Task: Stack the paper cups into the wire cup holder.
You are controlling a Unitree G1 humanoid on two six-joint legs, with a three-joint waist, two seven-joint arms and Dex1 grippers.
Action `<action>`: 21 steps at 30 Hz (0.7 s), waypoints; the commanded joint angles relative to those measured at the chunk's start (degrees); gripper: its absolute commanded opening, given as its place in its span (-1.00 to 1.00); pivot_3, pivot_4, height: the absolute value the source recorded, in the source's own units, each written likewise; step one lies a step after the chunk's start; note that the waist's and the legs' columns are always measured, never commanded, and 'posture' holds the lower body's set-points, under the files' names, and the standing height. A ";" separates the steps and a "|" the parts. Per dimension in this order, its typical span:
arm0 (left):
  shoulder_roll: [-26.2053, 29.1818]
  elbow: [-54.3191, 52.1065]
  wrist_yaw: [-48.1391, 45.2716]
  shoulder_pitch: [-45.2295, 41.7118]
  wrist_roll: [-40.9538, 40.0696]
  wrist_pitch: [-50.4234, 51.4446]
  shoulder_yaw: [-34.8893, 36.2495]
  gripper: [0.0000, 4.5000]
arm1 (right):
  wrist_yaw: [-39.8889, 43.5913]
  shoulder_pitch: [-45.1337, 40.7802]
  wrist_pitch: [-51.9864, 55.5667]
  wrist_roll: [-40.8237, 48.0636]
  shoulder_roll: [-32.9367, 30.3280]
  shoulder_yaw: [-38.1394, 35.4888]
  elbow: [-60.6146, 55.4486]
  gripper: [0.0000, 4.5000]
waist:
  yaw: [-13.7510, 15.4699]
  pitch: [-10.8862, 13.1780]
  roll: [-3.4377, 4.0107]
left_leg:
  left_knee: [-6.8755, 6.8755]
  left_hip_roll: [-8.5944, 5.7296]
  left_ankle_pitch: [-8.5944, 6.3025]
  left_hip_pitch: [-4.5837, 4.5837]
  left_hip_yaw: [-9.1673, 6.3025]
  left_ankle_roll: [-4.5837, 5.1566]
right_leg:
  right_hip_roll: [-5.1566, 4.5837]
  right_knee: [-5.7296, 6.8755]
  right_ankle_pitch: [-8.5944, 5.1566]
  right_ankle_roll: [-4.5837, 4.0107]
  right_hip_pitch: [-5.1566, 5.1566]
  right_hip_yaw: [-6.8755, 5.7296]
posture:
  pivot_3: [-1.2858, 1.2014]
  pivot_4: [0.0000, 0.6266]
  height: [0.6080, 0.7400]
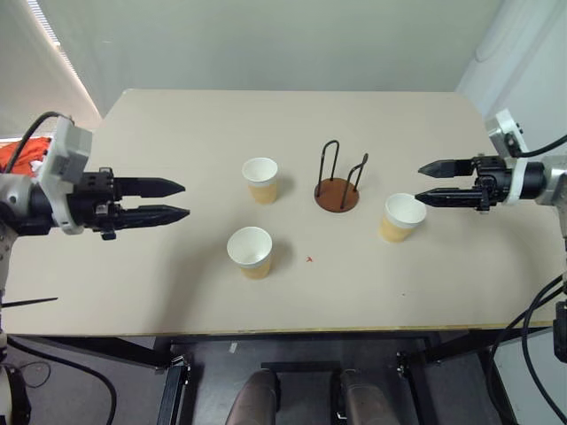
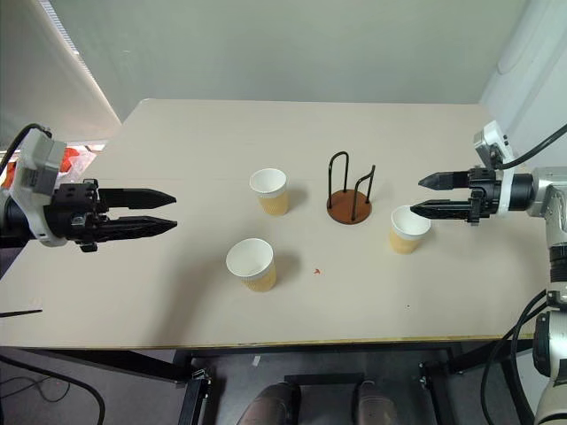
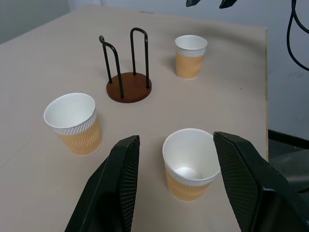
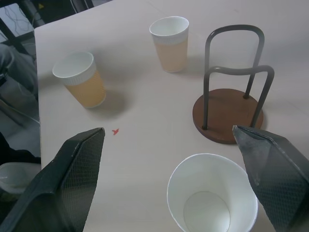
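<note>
Robot test lab, bare beige table point(image 1: 177, 292) on black metal frame, plain walls, loose cables point(image 1: 532, 328)

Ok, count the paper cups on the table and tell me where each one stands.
3. One cup left of the wire holder, one nearer the front edge, one right of the holder. All upright; none hidden.

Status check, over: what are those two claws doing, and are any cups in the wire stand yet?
Left gripper and right gripper open, empty. Three paper cups upright on table. Wire cup holder empty. Nothing blocking.
</note>
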 commanded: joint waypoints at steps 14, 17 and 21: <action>-6.30 1.99 10.62 -7.68 9.28 -7.33 -5.38 0.17 | -20.92 3.88 11.59 0.21 10.50 0.94 -14.98 1.00 | -0.01 -0.01 -0.01 | 0.05 0.01 0.09 0.04 -0.02 0.01 | 0.00 0.07 0.07 0.02 0.03 -0.04 | 0.03 -0.52 1.00; -7.60 -0.62 12.15 -9.55 8.81 -5.66 -6.51 0.17 | -28.47 4.08 15.43 -0.03 14.26 0.13 -16.77 1.00 | -0.01 -0.01 -0.02 | 0.09 -0.03 0.09 -0.02 -0.01 0.03 | -0.02 0.01 0.16 0.05 0.01 -0.03 | 0.03 -0.52 1.00; -9.50 -2.75 14.58 -10.55 8.75 -4.96 -7.10 0.17 | -36.51 3.93 18.08 -0.39 18.28 -0.70 -17.13 1.00 | 0.00 -0.01 -0.02 | 0.08 -0.08 0.06 -0.02 0.00 0.08 | -0.06 -0.03 0.17 0.06 0.02 -0.03 | 0.03 -0.52 1.00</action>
